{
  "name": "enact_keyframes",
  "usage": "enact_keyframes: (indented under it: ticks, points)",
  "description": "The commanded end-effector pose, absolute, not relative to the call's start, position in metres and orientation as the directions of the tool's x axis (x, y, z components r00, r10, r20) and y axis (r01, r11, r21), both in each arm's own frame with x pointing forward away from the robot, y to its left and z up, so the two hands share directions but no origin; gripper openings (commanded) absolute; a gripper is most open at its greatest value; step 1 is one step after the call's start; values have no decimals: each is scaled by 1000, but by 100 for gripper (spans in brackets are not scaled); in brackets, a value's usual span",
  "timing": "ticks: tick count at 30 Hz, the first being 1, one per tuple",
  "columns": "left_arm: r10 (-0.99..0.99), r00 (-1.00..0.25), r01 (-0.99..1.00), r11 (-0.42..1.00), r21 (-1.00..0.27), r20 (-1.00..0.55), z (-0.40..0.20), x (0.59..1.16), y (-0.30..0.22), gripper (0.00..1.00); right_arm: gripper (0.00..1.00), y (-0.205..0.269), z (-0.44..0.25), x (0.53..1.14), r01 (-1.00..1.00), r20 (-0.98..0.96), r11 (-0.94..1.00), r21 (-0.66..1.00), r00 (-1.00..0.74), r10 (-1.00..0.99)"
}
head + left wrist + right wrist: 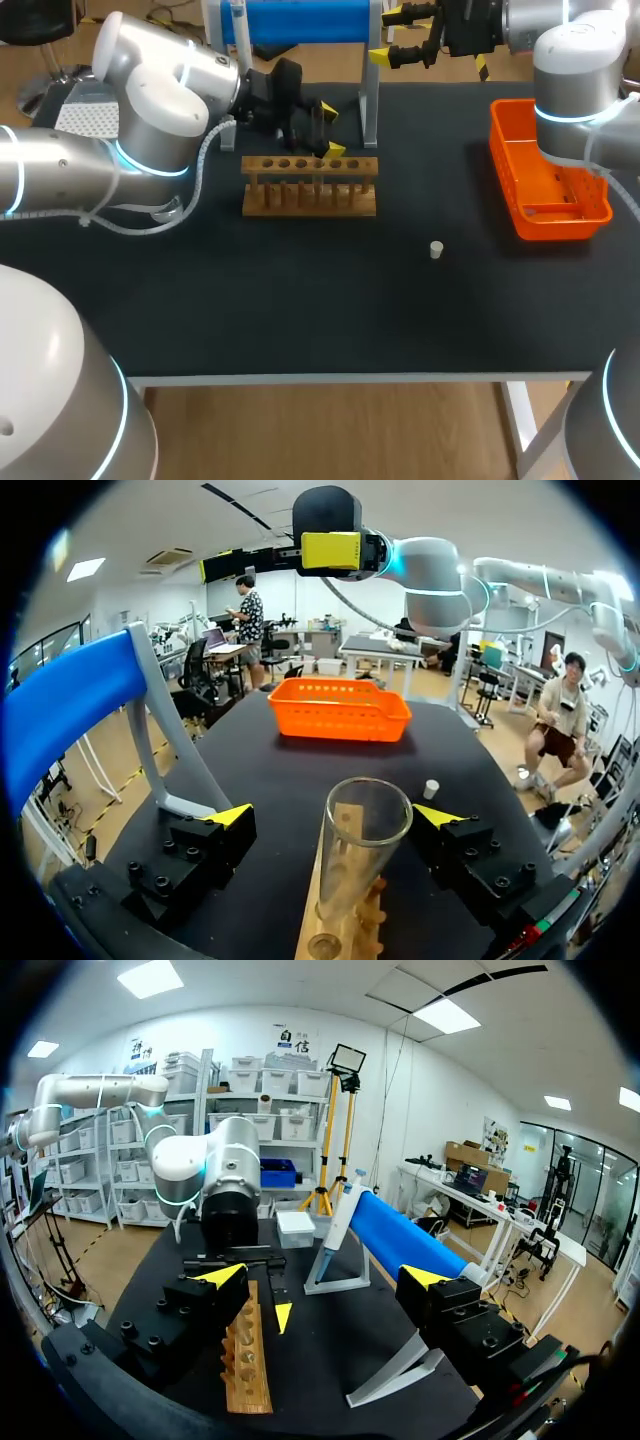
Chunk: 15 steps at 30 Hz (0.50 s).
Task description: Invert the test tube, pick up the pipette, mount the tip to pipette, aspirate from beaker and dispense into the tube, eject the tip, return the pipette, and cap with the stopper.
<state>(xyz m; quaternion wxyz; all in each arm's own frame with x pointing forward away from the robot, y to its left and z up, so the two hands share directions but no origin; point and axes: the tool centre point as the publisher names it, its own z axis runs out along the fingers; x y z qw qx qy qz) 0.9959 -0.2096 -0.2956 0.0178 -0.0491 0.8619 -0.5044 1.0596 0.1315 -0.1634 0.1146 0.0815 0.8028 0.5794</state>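
One clear glass test tube [365, 850] stands mouth-up in the one wooden rack [310, 186], between the left gripper's [335, 816] spread fingers. Ahead: one small white stopper [436, 249], one orange plastic basket [545, 182]. Right gripper [388, 35] also spread, aloft.

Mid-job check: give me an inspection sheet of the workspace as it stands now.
Surface: black table, nothing spilled.
Job's things: test tube standing at the wooden rack; stopper loose on the table; pipette on its blue stand.
Clutter: orange basket on the right side.
Grippers: left gripper, jaws open either side of the tube, not touching it; right gripper, jaws open, nothing between.
Cables: hose looping off the left arm.
Surroundings: lab with people nearby, storage shelves.
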Motion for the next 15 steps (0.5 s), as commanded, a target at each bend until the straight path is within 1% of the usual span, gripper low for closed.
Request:
enact_keyframes:
  ticks: [1, 5, 10, 15]
  points:
    - [-99, -995, -68, 489, -870, 22, -295, 998, -210, 100, 100, 130, -163, 1060, -2, -89, 317, 948, -961, 261]
    - [-99, -995, -68, 489, -870, 22, -295, 998, -210, 100, 100, 109, -165, 1040, -33, -132, 374, 927, -961, 242]
    - [-99, -995, -68, 489, -870, 22, -295, 998, -210, 100, 100, 60, -188, 1011, -4, -141, 453, 891, -953, 269]
    - [-99, -995, -68, 489, -870, 22, -295, 998, -210, 100, 100, 6, -194, 973, 51, -127, 472, 880, -933, 337]
